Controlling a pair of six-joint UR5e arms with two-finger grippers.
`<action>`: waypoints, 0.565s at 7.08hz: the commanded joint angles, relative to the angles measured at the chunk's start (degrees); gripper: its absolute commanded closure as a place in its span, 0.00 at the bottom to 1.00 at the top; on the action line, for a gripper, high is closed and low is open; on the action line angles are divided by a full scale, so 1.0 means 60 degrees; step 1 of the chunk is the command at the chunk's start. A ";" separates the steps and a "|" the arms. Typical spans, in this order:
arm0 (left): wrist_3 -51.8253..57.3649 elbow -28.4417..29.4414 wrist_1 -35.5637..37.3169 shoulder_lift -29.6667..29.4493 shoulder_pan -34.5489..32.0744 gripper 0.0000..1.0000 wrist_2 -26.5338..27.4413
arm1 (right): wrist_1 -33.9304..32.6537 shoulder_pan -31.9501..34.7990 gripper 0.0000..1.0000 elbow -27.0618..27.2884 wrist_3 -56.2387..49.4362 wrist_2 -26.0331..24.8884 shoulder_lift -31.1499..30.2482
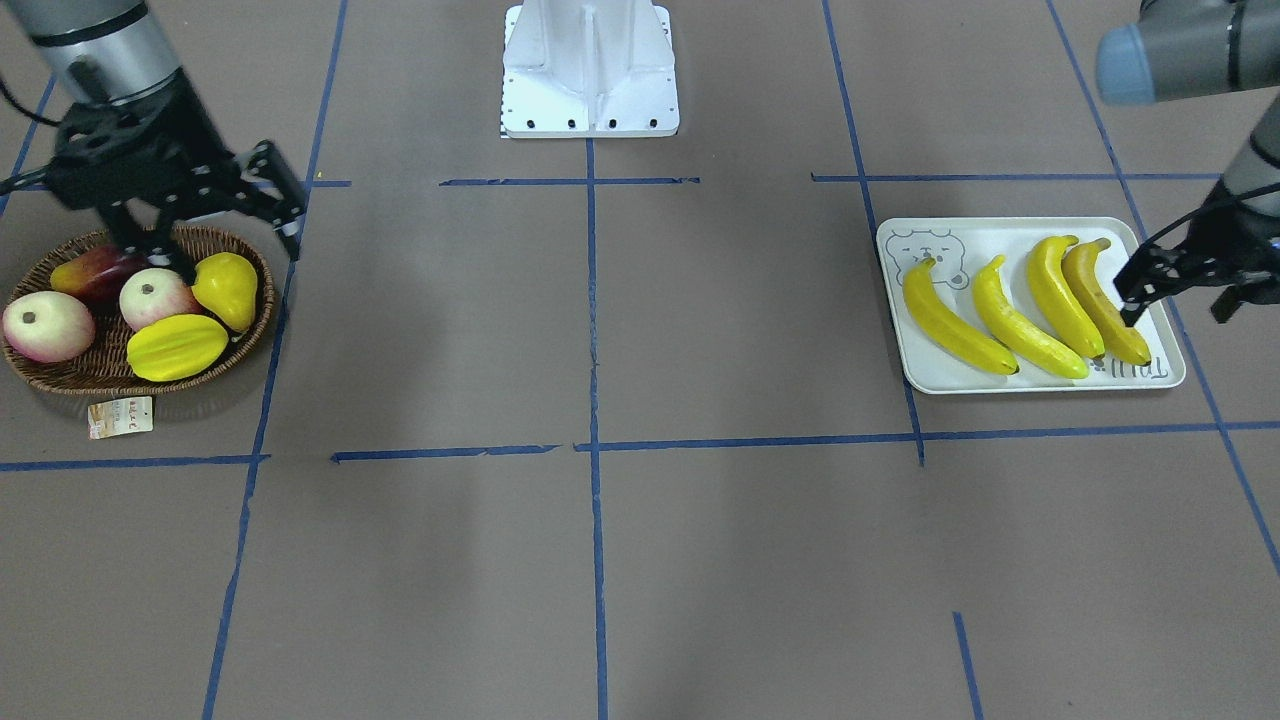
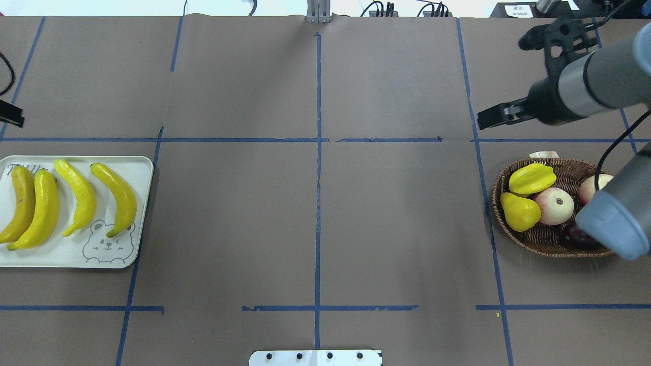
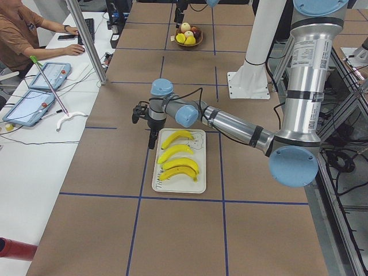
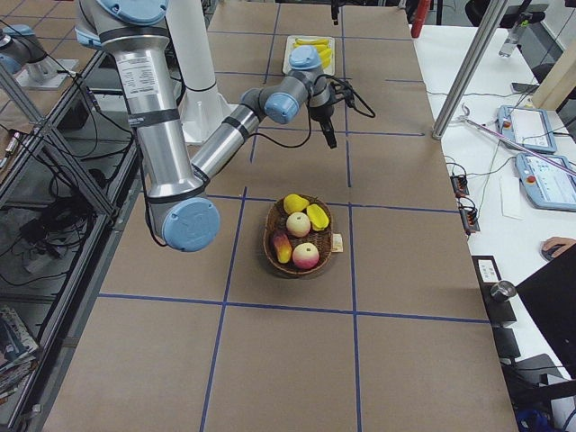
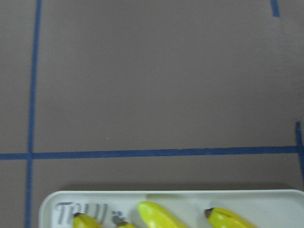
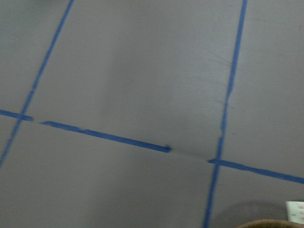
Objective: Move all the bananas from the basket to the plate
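Note:
Four bananas lie side by side on the white bear-face plate (image 1: 1030, 240), the brownish one (image 1: 1105, 300) outermost; they also show in the overhead view (image 2: 79, 195). My left gripper (image 1: 1185, 298) is open and empty, hovering at the plate's outer edge beside the brownish banana. The wicker basket (image 1: 60, 375) holds no bananas. My right gripper (image 1: 215, 225) is open and empty above the basket's back rim; in the overhead view (image 2: 513, 76) it is beyond the basket (image 2: 539, 244). The left wrist view shows the plate's lettered edge (image 5: 171, 194) and banana tips.
The basket holds a starfruit (image 1: 175, 347), a yellow pear (image 1: 228, 288), two pale apples (image 1: 47, 326) and a dark red fruit (image 1: 95, 272). Its paper tag (image 1: 120, 417) lies on the table. The robot's white base (image 1: 590, 70) stands mid-table. Blue tape lines cross the brown surface.

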 commanded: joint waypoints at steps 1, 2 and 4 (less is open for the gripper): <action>0.2862 0.0865 0.0634 0.0462 -0.2367 0.00 -0.1927 | -0.0196 0.2865 0.00 -0.2158 -0.3586 0.2985 -0.0210; 0.4063 0.1539 0.0942 0.0463 -0.3190 0.00 -0.2589 | -0.0166 0.3834 0.00 -0.2835 -0.4805 0.4086 -0.0864; 0.4705 0.1591 0.1616 0.1016 -0.3594 0.00 -0.2668 | -0.0137 0.4852 0.00 -0.3544 -0.6294 0.4566 -0.1777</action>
